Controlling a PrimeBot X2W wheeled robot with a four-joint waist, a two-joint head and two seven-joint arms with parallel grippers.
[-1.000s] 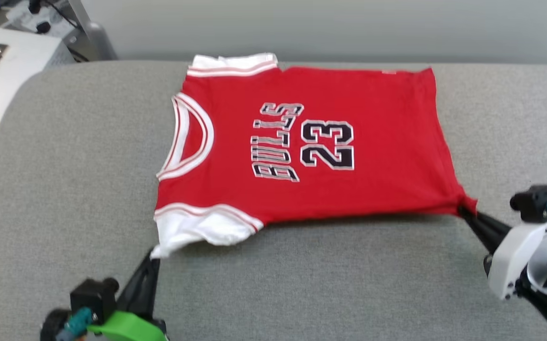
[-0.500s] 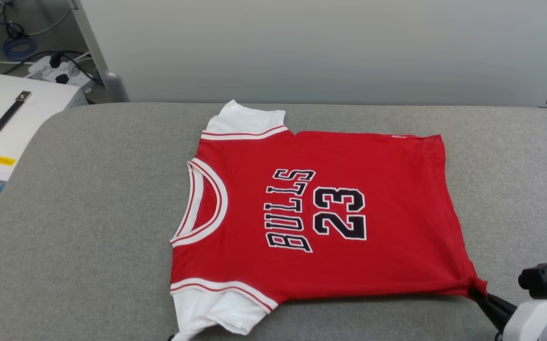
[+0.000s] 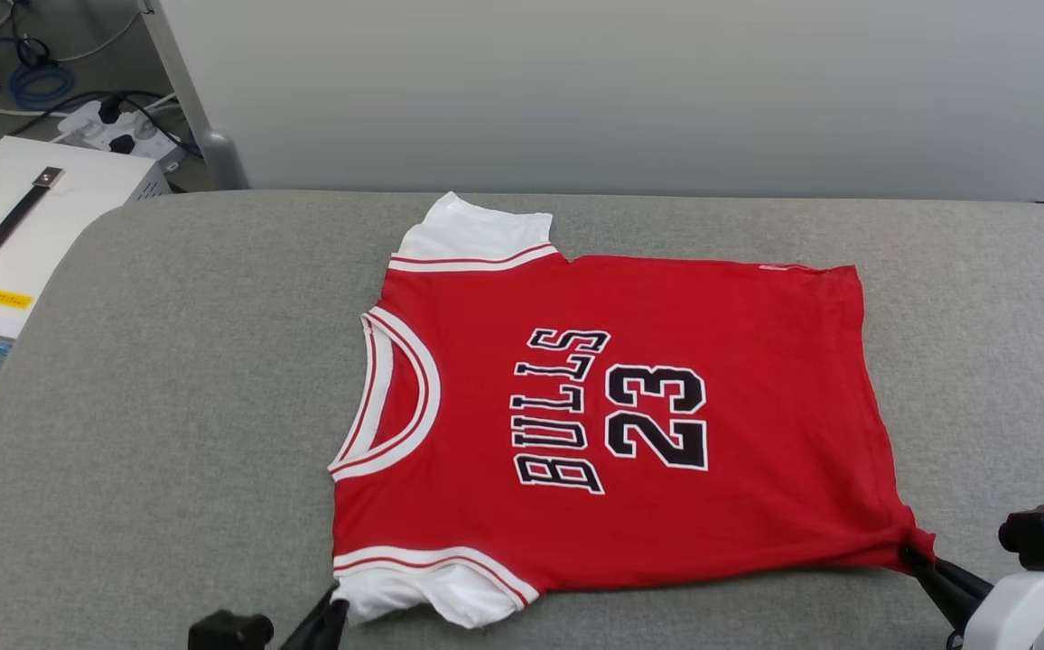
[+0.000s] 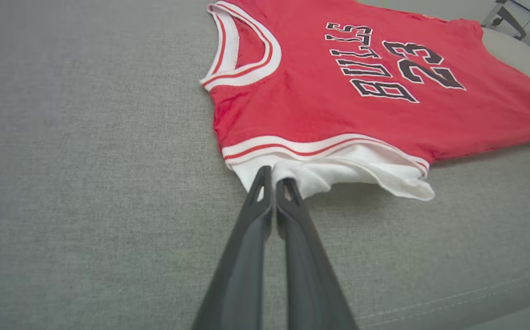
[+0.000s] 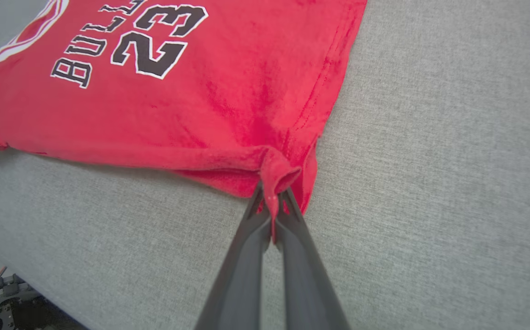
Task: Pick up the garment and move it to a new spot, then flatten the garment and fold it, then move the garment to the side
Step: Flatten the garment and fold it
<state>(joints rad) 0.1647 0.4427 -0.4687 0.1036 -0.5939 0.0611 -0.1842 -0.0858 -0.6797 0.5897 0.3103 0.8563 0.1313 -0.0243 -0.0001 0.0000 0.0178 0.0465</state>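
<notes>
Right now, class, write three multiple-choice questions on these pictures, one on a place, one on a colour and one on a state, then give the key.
1. Where does the left gripper grip the garment? A the collar; B the near sleeve; C a hem corner.
2. What colour are its sleeves? A black; B blue; C white.
3. How does it lie on the grey surface? A spread out, print up; B in a heap; C folded in half.
Key: 1 B, it is shut on the sleeve's edge. 2 C, both sleeves are white below red-striped trim. 3 A, the whole front shows, with the right gripper pinching a red hem corner.
</notes>
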